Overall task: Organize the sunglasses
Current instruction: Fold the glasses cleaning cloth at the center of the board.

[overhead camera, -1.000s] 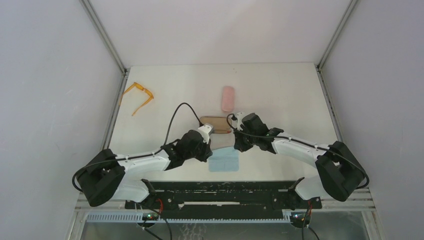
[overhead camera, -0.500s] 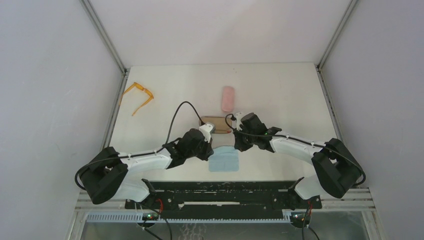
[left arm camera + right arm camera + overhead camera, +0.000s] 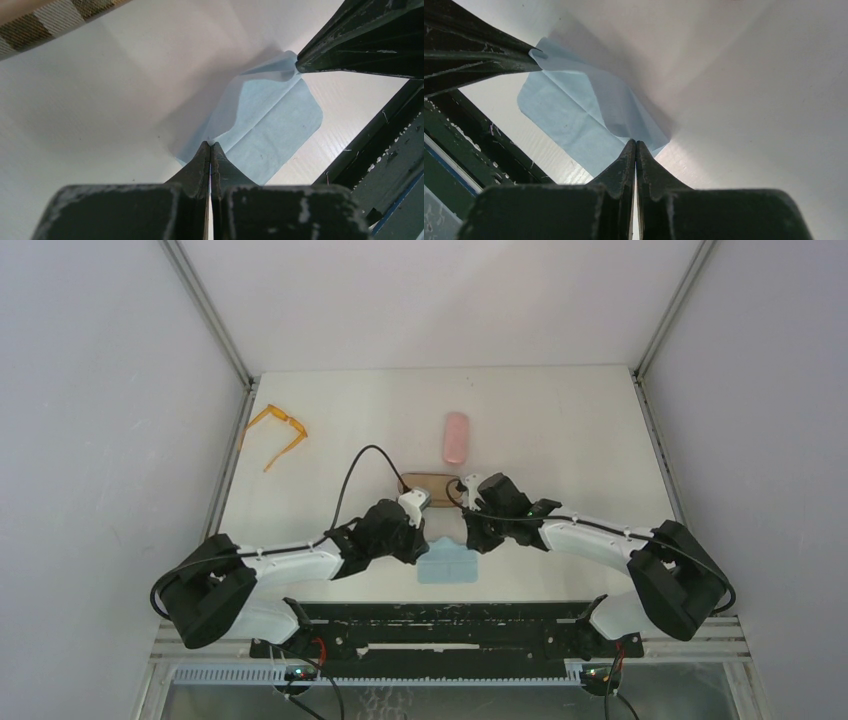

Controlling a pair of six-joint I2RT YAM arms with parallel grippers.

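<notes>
Your orange sunglasses (image 3: 277, 432) lie well apart from the left pincer (image 3: 210, 147), far off to its left and beyond it, arms unfolded; the front runs roughly left to right and the arms trail back toward the near edge. Just beyond both pincers lies the brown case (image 3: 430, 483), with the pink case (image 3: 456, 436) farther out, and you cannot tell what either holds. The left pincer and the right pincer (image 3: 635, 145) are each fully closed, pinching a far corner of the light-blue cloth (image 3: 265, 120).
</notes>
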